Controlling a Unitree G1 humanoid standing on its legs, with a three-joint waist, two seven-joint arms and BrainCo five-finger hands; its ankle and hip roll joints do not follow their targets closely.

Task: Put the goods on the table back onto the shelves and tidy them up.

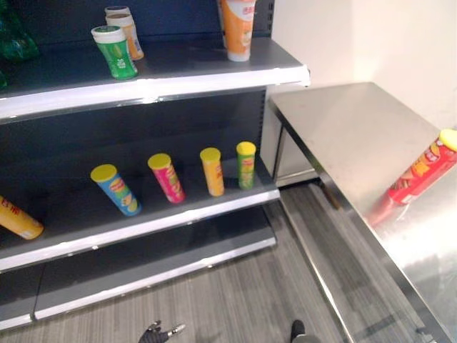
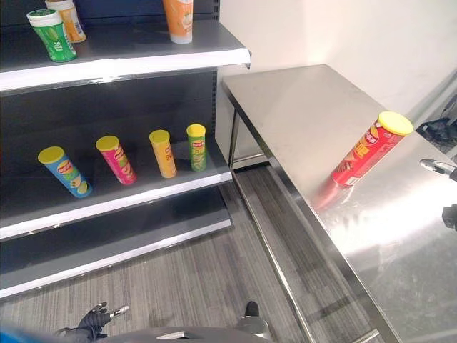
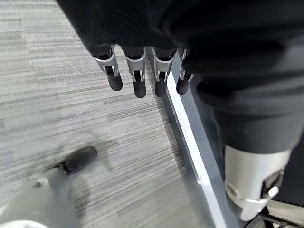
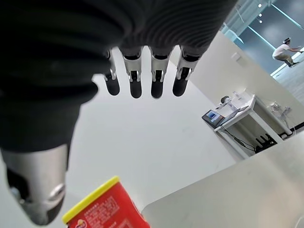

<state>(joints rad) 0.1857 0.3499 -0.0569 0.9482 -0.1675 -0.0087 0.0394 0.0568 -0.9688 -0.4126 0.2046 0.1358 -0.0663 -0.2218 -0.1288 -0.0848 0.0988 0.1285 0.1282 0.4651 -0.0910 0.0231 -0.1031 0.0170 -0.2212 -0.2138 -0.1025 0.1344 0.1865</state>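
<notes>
- Your right hand (image 4: 142,80), fingers straight and empty, hovers just beside the red cylindrical chip can with a yellow lid (image 2: 369,150).
- The can stands upright on the steel table (image 2: 307,107).
- Your left hand (image 3: 137,71), slack, hangs well apart.

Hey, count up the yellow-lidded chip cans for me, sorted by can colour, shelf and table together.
Blue can: 1
Pink can: 1
Orange can: 1
Green can: 1
Red can, on the table: 1
Yellow-orange can, cut off at the view's edge: 1
Total: 6
</notes>
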